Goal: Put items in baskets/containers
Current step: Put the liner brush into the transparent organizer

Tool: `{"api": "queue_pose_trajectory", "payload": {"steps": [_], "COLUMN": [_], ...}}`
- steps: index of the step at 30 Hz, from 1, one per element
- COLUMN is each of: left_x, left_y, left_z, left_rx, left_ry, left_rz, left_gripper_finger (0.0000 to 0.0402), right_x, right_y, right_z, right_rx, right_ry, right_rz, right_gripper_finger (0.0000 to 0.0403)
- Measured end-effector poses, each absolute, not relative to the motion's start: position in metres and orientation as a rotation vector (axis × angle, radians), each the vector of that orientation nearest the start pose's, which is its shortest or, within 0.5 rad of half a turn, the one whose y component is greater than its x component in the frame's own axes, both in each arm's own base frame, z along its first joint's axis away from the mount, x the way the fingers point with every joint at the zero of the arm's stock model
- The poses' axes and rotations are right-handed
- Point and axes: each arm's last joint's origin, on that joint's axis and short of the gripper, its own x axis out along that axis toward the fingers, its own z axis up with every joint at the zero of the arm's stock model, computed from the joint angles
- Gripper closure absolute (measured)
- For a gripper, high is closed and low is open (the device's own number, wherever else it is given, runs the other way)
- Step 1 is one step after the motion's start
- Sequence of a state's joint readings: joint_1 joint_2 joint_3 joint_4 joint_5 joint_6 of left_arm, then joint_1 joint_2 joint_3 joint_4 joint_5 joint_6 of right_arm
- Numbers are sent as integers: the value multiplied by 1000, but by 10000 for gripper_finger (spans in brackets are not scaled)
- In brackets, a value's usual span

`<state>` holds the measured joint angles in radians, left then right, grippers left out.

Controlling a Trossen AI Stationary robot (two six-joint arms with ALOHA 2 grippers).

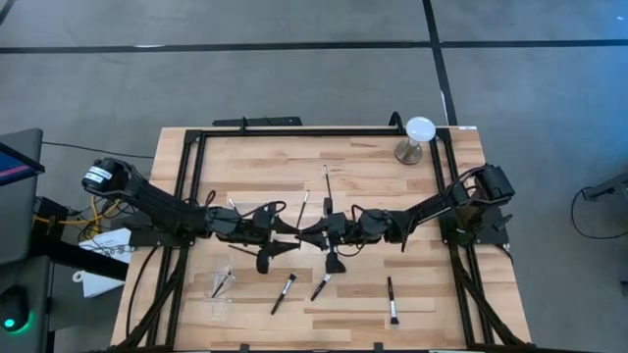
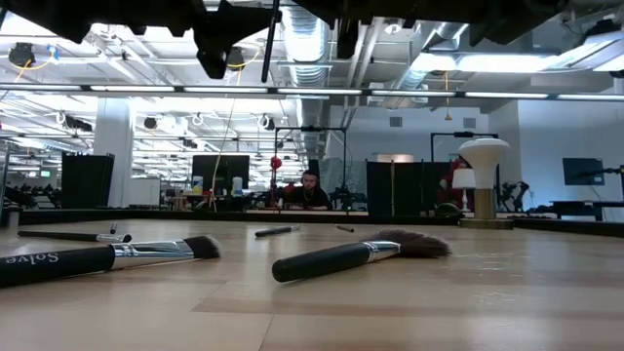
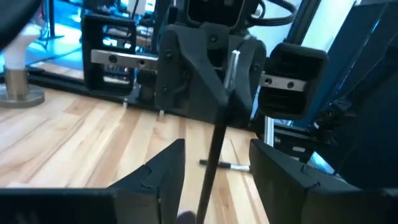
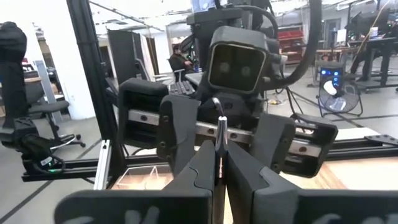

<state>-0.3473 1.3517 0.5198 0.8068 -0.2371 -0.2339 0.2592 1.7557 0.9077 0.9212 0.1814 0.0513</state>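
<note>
Right hand (image 4: 219,171) is clamped on an upright makeup brush (image 4: 221,134) above mid-counter (image 1: 363,162). Left hand (image 3: 214,177) faces it, fingers wide around the handle.

A: Clear tray (image 1: 222,294) barely separable from the bench (image 1: 255,167); walls indistinct.
B: Low view: both arms cut at top edge. Held brush (image 3: 214,155) handle runs off left wrist frame.
</note>
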Motion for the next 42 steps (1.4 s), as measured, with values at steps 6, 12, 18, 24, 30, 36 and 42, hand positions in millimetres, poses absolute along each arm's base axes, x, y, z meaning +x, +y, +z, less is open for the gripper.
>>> {"api": "queue_pose_trajectory", "payload": {"steps": [6, 12, 18, 24, 30, 36, 42], "left_x": [268, 268, 266, 266, 256, 228, 181], "left_y": [-89, -88, -88, -89, -101, -111, -131], "left_z": [201, 202, 204, 203, 209, 220, 238], "left_rx": [-218, -200, -196, -187, -160, -160, -194], "left_ry": [-17, -36, -21, 8, 28, 153, 197], "left_rz": [-82, -80, -88, -89, -136, -103, -86], "left_gripper_finger": [243, 286, 355, 382, 387, 382, 385], "right_x": [360, 360, 360, 360, 358, 355, 354], "right_y": [90, 93, 93, 93, 101, 110, 109], "right_z": [227, 222, 222, 222, 224, 228, 229], "right_rx": [70, 58, 59, 88, 88, 65, 69], "right_ry": [-77, -26, -24, -32, -40, -79, -65], "right_rz": [82, 85, 84, 86, 115, 141, 133], "right_gripper_finger": [393, 392, 386, 352, 332, 314, 297]}}
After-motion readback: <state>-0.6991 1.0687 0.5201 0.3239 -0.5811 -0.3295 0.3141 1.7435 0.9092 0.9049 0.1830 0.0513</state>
